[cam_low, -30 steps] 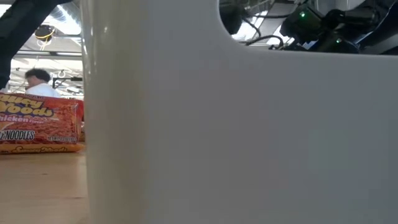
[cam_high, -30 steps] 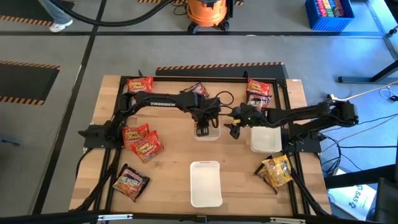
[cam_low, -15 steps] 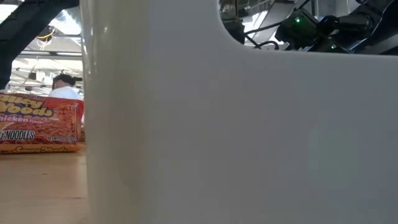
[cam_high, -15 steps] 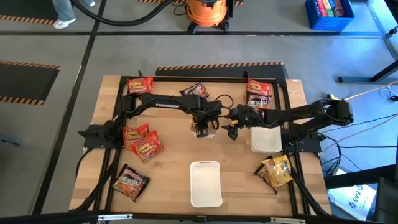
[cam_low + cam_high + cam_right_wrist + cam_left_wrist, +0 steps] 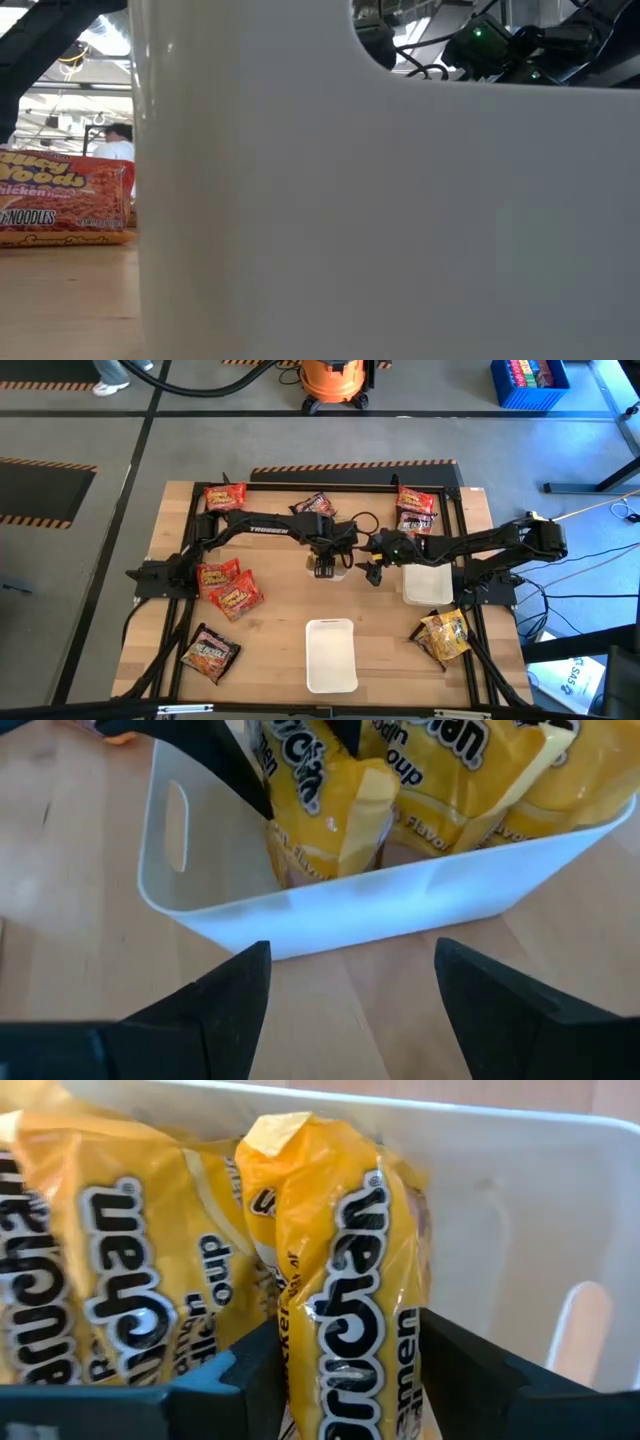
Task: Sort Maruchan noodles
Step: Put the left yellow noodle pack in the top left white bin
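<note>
A crinkly yellow Maruchan noodle packet now stands in the white plastic tray. The left gripper has opened around it; this packet looks sorted. The right gripper waits open, empty, beside the tray.

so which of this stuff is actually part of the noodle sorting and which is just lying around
Part of the job:
- yellow packets in the middle white tray
- red packets
- dark packets
- yellow packet still on the table
- empty white trays

Just lying about:
- orange vacuum
- blue crate
</note>
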{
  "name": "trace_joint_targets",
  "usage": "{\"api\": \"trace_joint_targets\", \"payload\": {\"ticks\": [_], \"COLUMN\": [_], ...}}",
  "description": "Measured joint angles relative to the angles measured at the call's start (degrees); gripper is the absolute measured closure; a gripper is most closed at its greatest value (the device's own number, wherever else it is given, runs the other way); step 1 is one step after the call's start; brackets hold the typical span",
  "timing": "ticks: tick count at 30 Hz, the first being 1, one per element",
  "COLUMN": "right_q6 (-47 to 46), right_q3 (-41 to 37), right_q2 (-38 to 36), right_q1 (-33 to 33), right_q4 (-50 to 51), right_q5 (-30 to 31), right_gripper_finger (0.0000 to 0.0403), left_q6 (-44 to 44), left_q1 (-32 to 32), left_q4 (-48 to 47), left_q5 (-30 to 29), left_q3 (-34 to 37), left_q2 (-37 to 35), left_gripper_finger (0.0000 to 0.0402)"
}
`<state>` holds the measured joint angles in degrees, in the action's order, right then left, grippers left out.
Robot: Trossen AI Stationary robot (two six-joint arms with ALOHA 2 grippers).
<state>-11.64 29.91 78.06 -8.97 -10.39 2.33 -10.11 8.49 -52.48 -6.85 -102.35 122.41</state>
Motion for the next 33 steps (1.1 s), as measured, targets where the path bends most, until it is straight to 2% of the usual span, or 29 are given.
{"api": "trace_joint_targets", "payload": {"ticks": [22, 30, 33], "right_q6": [0.00, -0.07, -0.07], "right_q3": [0.00, 0.00, 0.00], "right_q2": [-0.04, -0.04, -0.04], "right_q1": [0.00, -0.04, -0.04], "right_q4": [-0.02, -0.04, -0.04], "right_q5": [0.00, 0.00, 0.00], "right_gripper_finger": [0.0141, 0.0141, 0.0141], "left_q6": [0.92, 0.33, 0.35], "left_q1": [-2.10, -2.07, -2.05], "left_q4": [-2.42, -1.96, -1.70], "left_q5": [-2.20, -11.77, -13.53], "left_q3": [-0.02, -0.02, -0.02], "left_q2": [-0.66, -0.66, -0.66], "left_gripper_finger": [0.0201, 0.0201, 0.0201]}}
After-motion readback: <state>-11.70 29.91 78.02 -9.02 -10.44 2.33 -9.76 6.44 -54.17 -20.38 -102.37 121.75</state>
